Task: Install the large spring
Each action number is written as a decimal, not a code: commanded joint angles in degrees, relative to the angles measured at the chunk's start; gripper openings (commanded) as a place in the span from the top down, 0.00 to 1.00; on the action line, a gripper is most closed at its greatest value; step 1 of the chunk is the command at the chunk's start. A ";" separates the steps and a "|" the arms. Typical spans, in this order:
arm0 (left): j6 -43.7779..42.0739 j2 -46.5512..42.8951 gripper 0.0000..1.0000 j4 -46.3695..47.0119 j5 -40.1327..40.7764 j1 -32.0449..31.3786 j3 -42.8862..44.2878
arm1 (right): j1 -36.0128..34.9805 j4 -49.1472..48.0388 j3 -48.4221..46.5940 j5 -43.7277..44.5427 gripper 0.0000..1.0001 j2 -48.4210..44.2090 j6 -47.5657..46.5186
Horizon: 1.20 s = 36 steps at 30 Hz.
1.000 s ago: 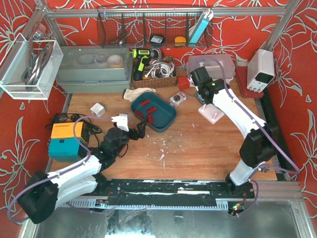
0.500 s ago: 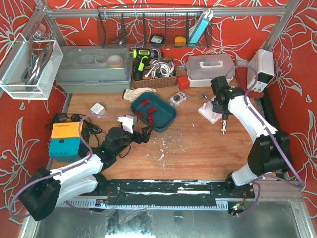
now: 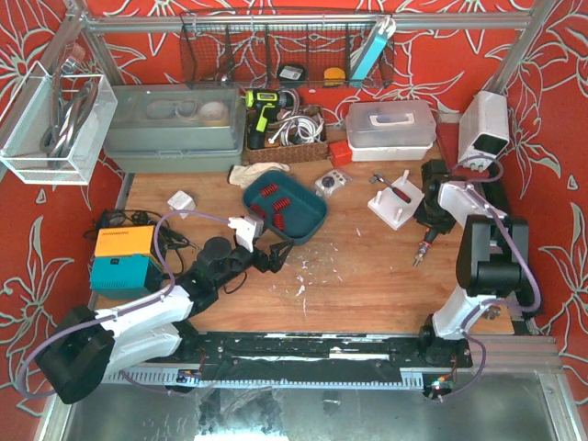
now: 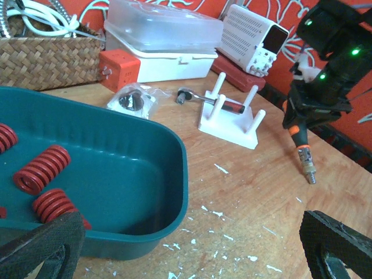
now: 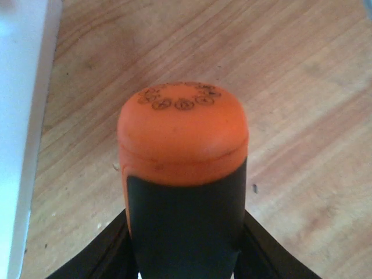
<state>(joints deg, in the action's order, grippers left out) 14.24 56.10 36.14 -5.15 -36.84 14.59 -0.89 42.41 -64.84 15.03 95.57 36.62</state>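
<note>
Seen from above, the red springs [image 3: 274, 200] lie in the teal tray [image 3: 305, 219] at mid-counter [image 3: 358, 276], left of the white peg stand [image 3: 395, 200]. The left jaws sit just beside the tray's near corner, released, with nothing between them. The left wrist view shows their black tips spread wide and red coils on the tray's floor. The right jaws are clenched on a screwdriver [image 3: 424, 246] right of the stand, bit pointing down. Whether the bit touches the counter cannot be told. The right wrist view shows its orange handle cap and black grip above wood.
</note>
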 commanded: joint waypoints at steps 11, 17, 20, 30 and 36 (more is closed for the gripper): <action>-0.91 -0.61 0.00 1.70 0.93 -0.43 1.31 | 1.15 -2.81 -1.56 0.35 0.51 6.71 2.34; -0.74 -1.18 0.00 1.26 1.43 -0.47 1.32 | 1.28 -2.25 -1.70 0.44 0.45 5.48 2.12; -0.73 -1.33 0.00 1.21 1.90 -0.43 1.24 | 1.28 -1.15 -2.23 0.61 0.43 3.69 1.51; -0.02 -1.42 0.00 -1.39 8.59 -0.45 1.50 | 0.54 -6.72 -1.96 -5.78 0.45 -6.97 -7.10; 0.94 -0.20 0.00 -2.32 14.09 -0.44 1.74 | -1.99 -15.64 -1.11 -15.77 0.48 -12.21 -18.66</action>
<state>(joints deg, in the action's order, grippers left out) 14.52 55.61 34.57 3.75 -36.86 14.63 -1.04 33.34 -65.82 7.38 85.71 27.24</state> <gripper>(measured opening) 0.998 0.525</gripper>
